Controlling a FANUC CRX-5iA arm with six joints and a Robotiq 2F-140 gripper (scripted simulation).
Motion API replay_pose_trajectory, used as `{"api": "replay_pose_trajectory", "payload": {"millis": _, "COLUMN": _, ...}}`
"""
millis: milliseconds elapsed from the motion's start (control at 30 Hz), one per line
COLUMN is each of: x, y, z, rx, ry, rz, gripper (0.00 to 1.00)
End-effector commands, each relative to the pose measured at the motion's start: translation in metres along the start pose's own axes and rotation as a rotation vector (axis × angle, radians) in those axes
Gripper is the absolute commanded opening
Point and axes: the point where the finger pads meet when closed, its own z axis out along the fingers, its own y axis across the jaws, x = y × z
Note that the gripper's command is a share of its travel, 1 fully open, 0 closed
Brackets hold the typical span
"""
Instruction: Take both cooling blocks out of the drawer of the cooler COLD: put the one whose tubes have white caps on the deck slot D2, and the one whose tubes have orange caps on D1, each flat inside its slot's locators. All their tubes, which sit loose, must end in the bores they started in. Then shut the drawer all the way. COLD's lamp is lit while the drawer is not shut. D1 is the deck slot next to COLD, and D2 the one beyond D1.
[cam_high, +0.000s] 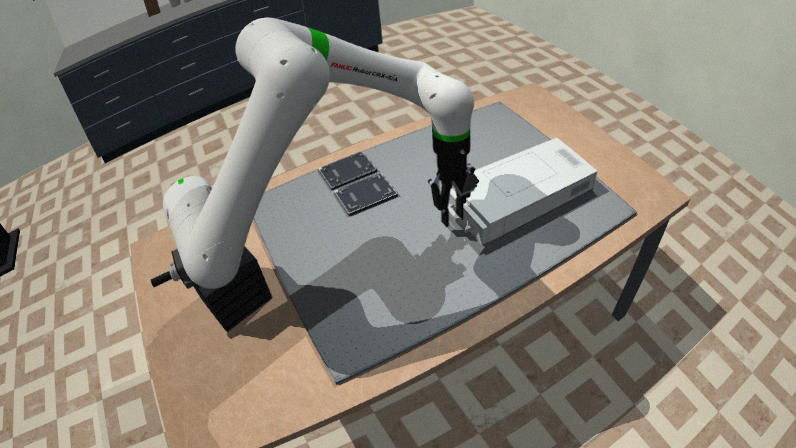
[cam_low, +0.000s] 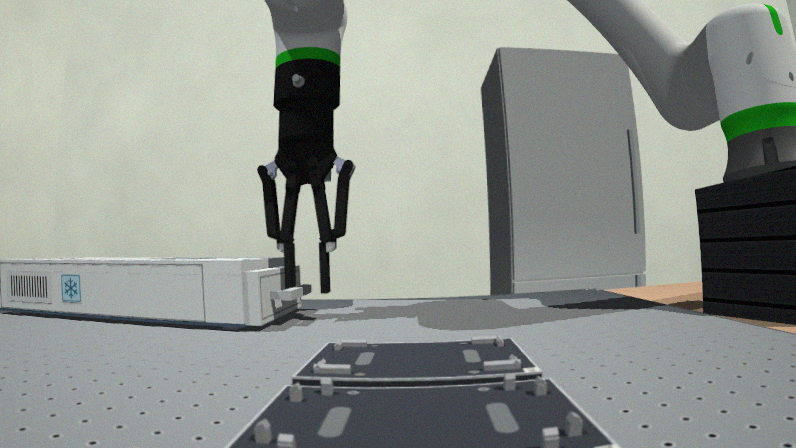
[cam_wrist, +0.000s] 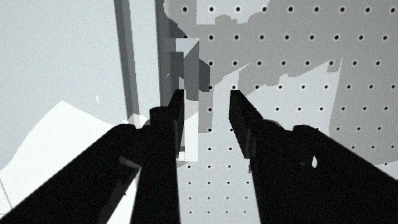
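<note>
The white cooler COLD (cam_high: 545, 166) (cam_low: 139, 289) (cam_wrist: 60, 60) stands on the perforated deck plate. Its drawer front (cam_low: 266, 283) (cam_wrist: 145, 60) appears shut or nearly so; neither the cooling blocks nor a lamp shows. My gripper (cam_high: 452, 219) (cam_low: 307, 289) (cam_wrist: 207, 104) points down at the drawer, partly open. The drawer's pale bar handle (cam_low: 286, 294) (cam_wrist: 191, 125) lies between its fingers in the wrist view, close to the left finger, with a gap to the right one. Slot D1 (cam_high: 362, 194) (cam_low: 417, 364) and slot D2 (cam_high: 348, 168) (cam_low: 417, 422) are dark plates with pale locators, holding no block.
The grey perforated deck plate (cam_high: 311, 244) (cam_low: 111, 378) (cam_wrist: 295, 100) lies on the wooden table (cam_high: 189, 356). The arm's black base block (cam_high: 239, 294) (cam_low: 746, 250) stands at the table's other end from COLD. A grey cabinet (cam_low: 562, 166) and dark drawers (cam_high: 183, 72) stand off the table.
</note>
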Motion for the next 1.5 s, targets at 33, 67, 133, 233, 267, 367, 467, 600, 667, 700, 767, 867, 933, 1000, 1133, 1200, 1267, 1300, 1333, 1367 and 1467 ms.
{"api": "replay_pose_trajectory", "payload": {"millis": 33, "x": 0.0, "y": 0.0, "z": -0.001, "rx": 0.002, "ry": 0.0, "rz": 0.0, "gripper": 0.34}}
{"api": "replay_pose_trajectory", "payload": {"millis": 67, "x": 0.0, "y": 0.0, "z": -0.001, "rx": 0.002, "ry": 0.0, "rz": 0.0, "gripper": 0.34}}
{"api": "replay_pose_trajectory", "payload": {"millis": 133, "x": 0.0, "y": 0.001, "z": -0.001, "rx": 0.002, "ry": 0.0, "rz": 0.0, "gripper": 0.34}}
{"api": "replay_pose_trajectory", "payload": {"millis": 233, "x": 0.0, "y": 0.002, "z": -0.001, "rx": 0.002, "ry": 0.0, "rz": 0.0, "gripper": 0.34}}
{"api": "replay_pose_trajectory", "payload": {"millis": 267, "x": 0.0, "y": 0.002, "z": -0.001, "rx": 0.002, "ry": 0.0, "rz": 0.0, "gripper": 0.34}}
{"api": "replay_pose_trajectory", "payload": {"millis": 367, "x": 0.0, "y": 0.003, "z": -0.001, "rx": 0.002, "ry": 0.0, "rz": 0.0, "gripper": 0.34}}
{"api": "replay_pose_trajectory", "payload": {"millis": 467, "x": 0.0, "y": 0.004, "z": -0.001, "rx": 0.002, "ry": 0.0, "rz": 0.0, "gripper": 0.34}}
{"api": "replay_pose_trajectory", "payload": {"millis": 600, "x": 0.0, "y": 0.005, "z": -0.001, "rx": 0.002, "ry": 0.0, "rz": 0.0, "gripper": 0.34}}
{"api": "replay_pose_trajectory", "payload": {"millis": 667, "x": 0.0, "y": 0.006, "z": -0.001, "rx": 0.002, "ry": 0.0, "rz": 0.0, "gripper": 0.34}}
{"api": "replay_pose_trajectory", "payload": {"millis": 700, "x": 0.0, "y": 0.006, "z": -0.001, "rx": 0.002, "ry": 0.0, "rz": 0.0, "gripper": 0.34}}
{"api": "replay_pose_trajectory", "payload": {"millis": 767, "x": 0.0, "y": 0.007, "z": -0.001, "rx": 0.002, "ry": 0.0, "rz": 0.0, "gripper": 0.34}}
{"api": "replay_pose_trajectory", "payload": {"millis": 867, "x": 0.0, "y": 0.008, "z": -0.001, "rx": 0.002, "ry": 0.0, "rz": 0.0, "gripper": 0.34}}
{"api": "replay_pose_trajectory", "payload": {"millis": 933, "x": 0.0, "y": 0.008, "z": -0.001, "rx": 0.002, "ry": 0.0, "rz": 0.0, "gripper": 0.34}}
{"api": "replay_pose_trajectory", "payload": {"millis": 1000, "x": 0.0, "y": 0.009, "z": -0.001, "rx": 0.002, "ry": 0.0, "rz": 0.0, "gripper": 0.34}}
{"api": "replay_pose_trajectory", "payload": {"millis": 1133, "x": 0.0, "y": 0.01, "z": -0.001, "rx": 0.002, "ry": 0.0, "rz": 0.0, "gripper": 0.34}}
{"api": "replay_pose_trajectory", "payload": {"millis": 1200, "x": 0.0, "y": 0.01, "z": -0.001, "rx": 0.002, "ry": 0.0, "rz": 0.0, "gripper": 0.34}}
{"api": "replay_pose_trajectory", "payload": {"millis": 1267, "x": 0.0, "y": 0.011, "z": -0.001, "rx": 0.002, "ry": 0.0, "rz": 0.0, "gripper": 0.34}}
{"api": "replay_pose_trajectory", "payload": {"millis": 1300, "x": 0.0, "y": 0.011, "z": -0.001, "rx": 0.002, "ry": 0.0, "rz": 0.0, "gripper": 0.34}}
{"api": "replay_pose_trajectory", "payload": {"millis": 1333, "x": 0.0, "y": 0.012, "z": -0.001, "rx": 0.002, "ry": 0.0, "rz": 0.0, "gripper": 0.34}}
{"api": "replay_pose_trajectory", "payload": {"millis": 1367, "x": 0.0, "y": 0.012, "z": -0.001, "rx": 0.002, "ry": 0.0, "rz": 0.0, "gripper": 0.34}}
{"api": "replay_pose_trajectory", "payload": {"millis": 1467, "x": 0.0, "y": 0.013, "z": -0.001, "rx": 0.002, "ry": 0.0, "rz": 0.0, "gripper": 0.34}}
